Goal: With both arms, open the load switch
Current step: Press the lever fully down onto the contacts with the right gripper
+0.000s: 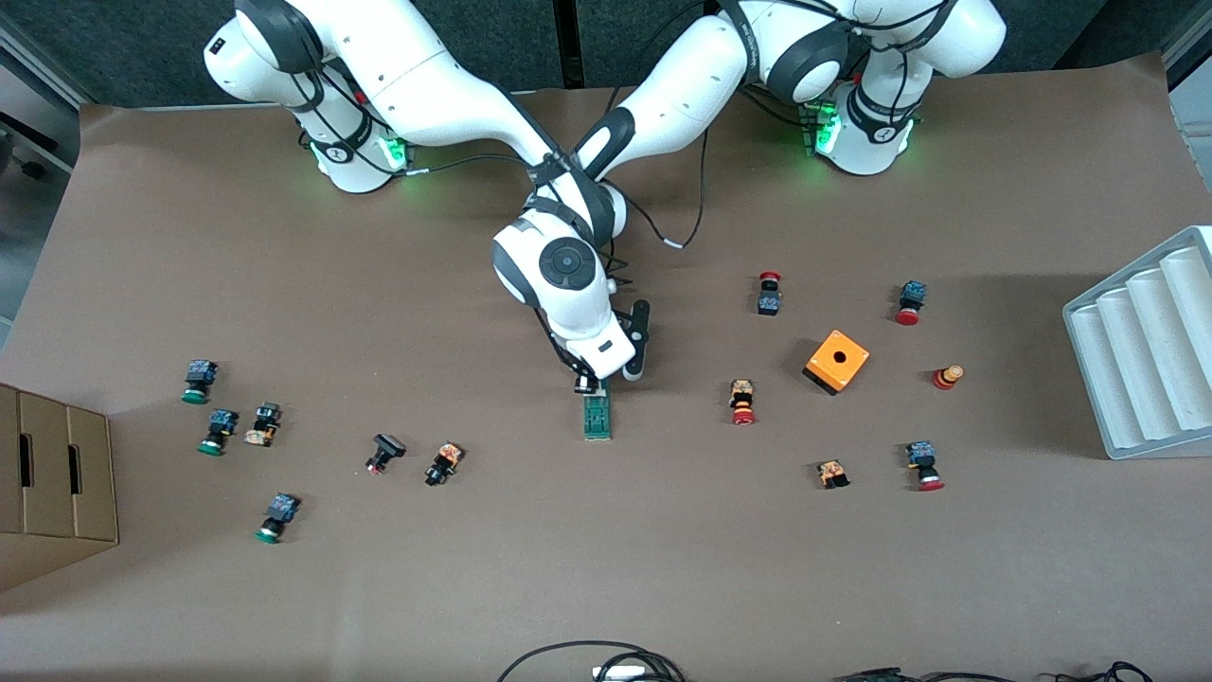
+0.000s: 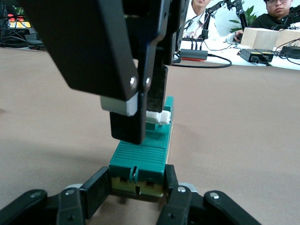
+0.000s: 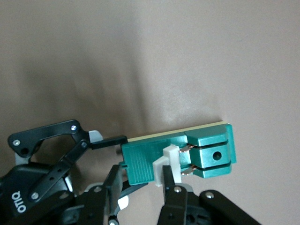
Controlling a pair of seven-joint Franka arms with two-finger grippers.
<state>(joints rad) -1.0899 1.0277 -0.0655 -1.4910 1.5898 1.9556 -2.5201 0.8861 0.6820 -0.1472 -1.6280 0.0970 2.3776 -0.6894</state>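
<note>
Risk of slipping: left gripper (image 2: 136, 187) clamped on end of load switch (image 1: 597, 415) flat on bench (image 1: 606, 568), right gripper (image 3: 168, 180) part open with one finger at white tab (image 3: 168, 164) just above — crooked pull could drag or tip block.

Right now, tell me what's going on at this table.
Both arms are working on the load switch, which lies on the table among scattered push buttons. The left gripper is shut on the switch's end nearest the robots. The right gripper is part open, with one finger at the white tab on top of it.
</note>
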